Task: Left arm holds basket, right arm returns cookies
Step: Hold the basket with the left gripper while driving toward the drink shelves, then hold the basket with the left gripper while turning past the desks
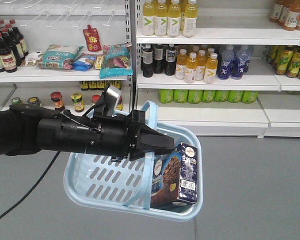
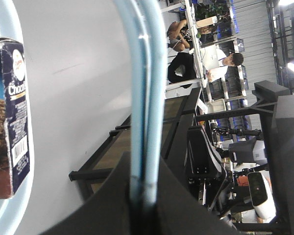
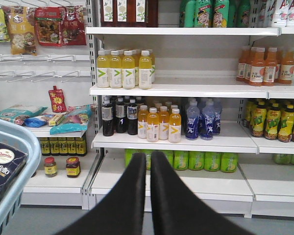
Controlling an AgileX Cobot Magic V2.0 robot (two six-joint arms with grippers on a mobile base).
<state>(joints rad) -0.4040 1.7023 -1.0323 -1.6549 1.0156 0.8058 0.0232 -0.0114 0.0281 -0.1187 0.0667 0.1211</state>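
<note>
The light blue basket [image 1: 92,186] hangs in the air in front of the shelves. My left gripper [image 1: 162,145] is shut on its two flat handles [image 2: 146,93], which run up between the jaws in the left wrist view, where my left gripper [image 2: 146,198] pinches them together. The cookies [image 1: 176,175], a dark navy box with a chocolate cookie picture, stand upright at the basket's right end. They also show as the cookies [image 2: 12,115] and the cookies [image 3: 2,171]. My right gripper [image 3: 148,159] is shut and empty, to the right of the basket rim [image 3: 24,139], pointing at the shelves.
White shelves [image 1: 210,36] carry yellow drink bottles [image 1: 169,17], orange and dark bottles [image 1: 192,65] and green bottles [image 3: 196,160]. Snack packs [image 1: 65,56] and jars [image 1: 77,101] fill the left bay. Grey floor [image 1: 260,190] lies below. Black frames [image 2: 284,156] stand behind.
</note>
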